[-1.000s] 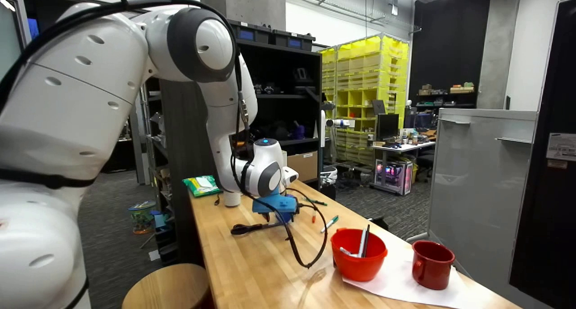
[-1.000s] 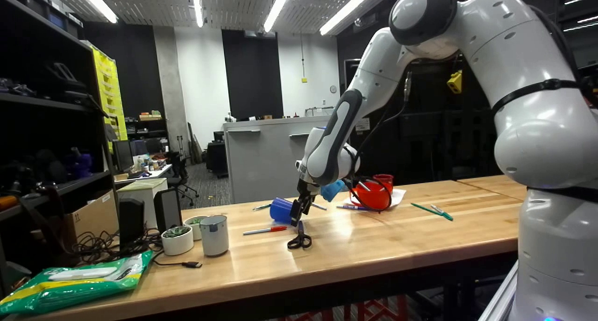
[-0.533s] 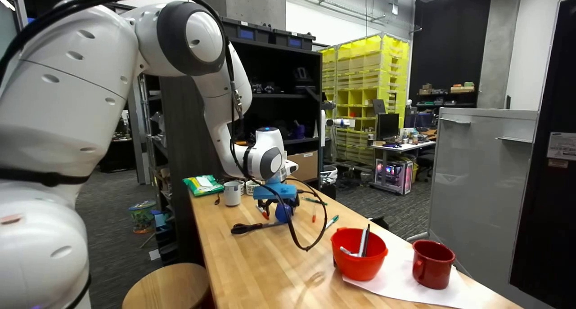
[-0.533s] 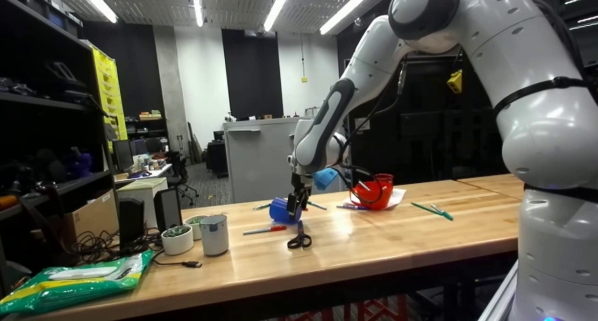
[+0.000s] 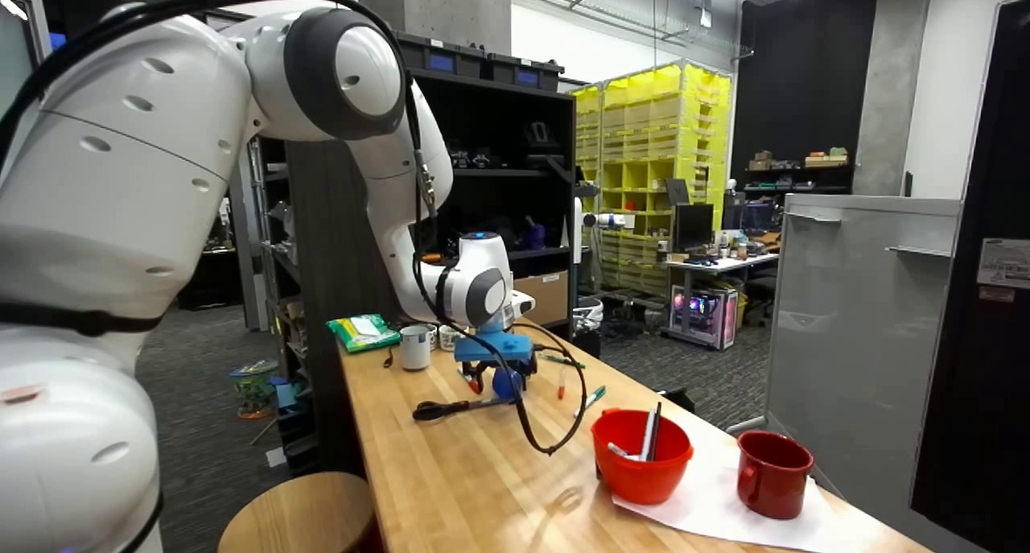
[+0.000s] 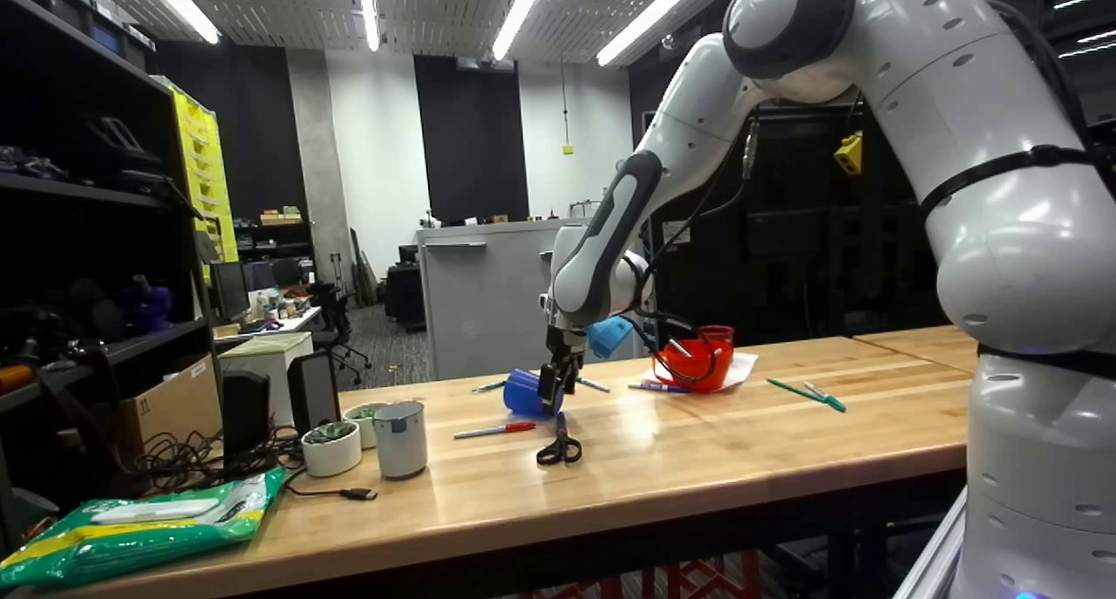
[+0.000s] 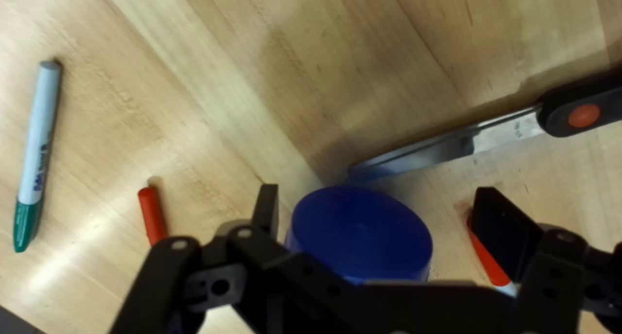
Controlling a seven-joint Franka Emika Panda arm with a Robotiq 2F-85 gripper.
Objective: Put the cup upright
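Observation:
The dark blue cup lies on its side on the table, seen in both exterior views (image 5: 505, 385) (image 6: 523, 395). In the wrist view its round, flat, closed end (image 7: 359, 229) faces the camera; its mouth is hidden. My gripper (image 7: 376, 203) is open, with one finger on each side of the cup. The left finger in that view is close to the cup wall; a wider gap separates the right finger from it. The gripper points down at the cup in both exterior views (image 5: 503, 378) (image 6: 558, 393), with the fingers partly covering it.
Scissors (image 7: 423, 154) lie with their blade tips beside the cup. A red-capped marker (image 6: 494, 430), a red piece (image 7: 153, 217) and a green-capped marker (image 7: 36, 159) lie around. A red bowl (image 5: 642, 476), dark red cup (image 5: 774, 476) and grey mug (image 6: 401, 442) stand farther off.
Over the last second the gripper has swung from tilted to more upright over the cup. In the last half second it sank slightly. The cup looks unmoved.

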